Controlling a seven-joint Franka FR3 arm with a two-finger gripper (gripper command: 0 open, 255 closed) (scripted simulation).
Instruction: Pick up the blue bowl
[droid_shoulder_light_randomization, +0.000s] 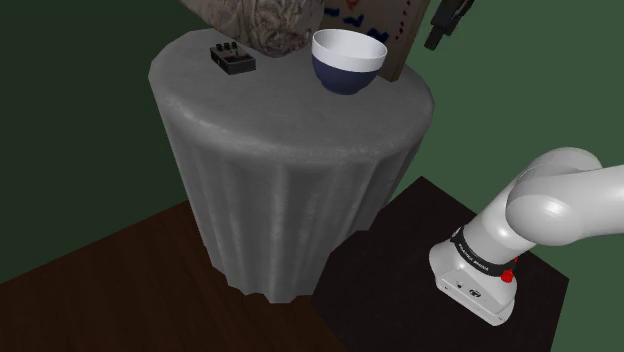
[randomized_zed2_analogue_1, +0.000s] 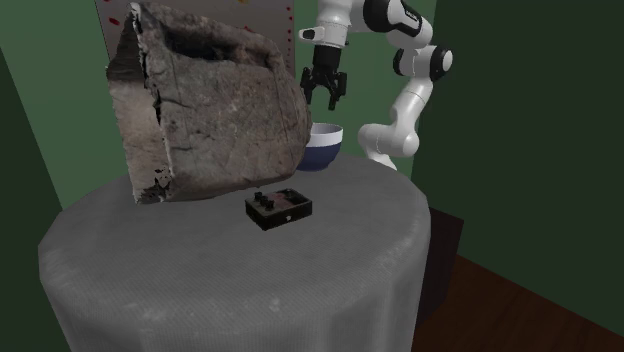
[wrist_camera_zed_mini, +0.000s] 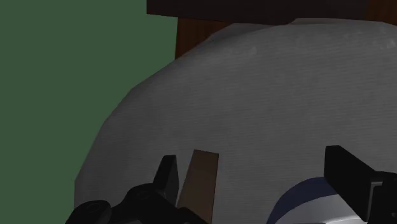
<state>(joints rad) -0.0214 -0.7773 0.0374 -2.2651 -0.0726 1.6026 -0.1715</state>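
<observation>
Blue bowl (droid_shoulder_light_randomization: 348, 62), white inside, upright on grey round table (droid_shoulder_light_randomization: 290, 140), toward shoulder view's upper right of tabletop, beside rocky lump (randomized_zed2_analogue_1: 205, 110). Mouth up; round, no long axis. Likely rigid, light, slick, chippable: pinch across rim wall. Gripper (randomized_zed2_analogue_1: 327, 93) above, jaws wide, holding nothing.

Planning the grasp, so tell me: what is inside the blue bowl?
The shoulder view shows the bowl with a plain white inside and nothing in it; its near wall covers the very bottom. The open gripper hangs above it.
</observation>
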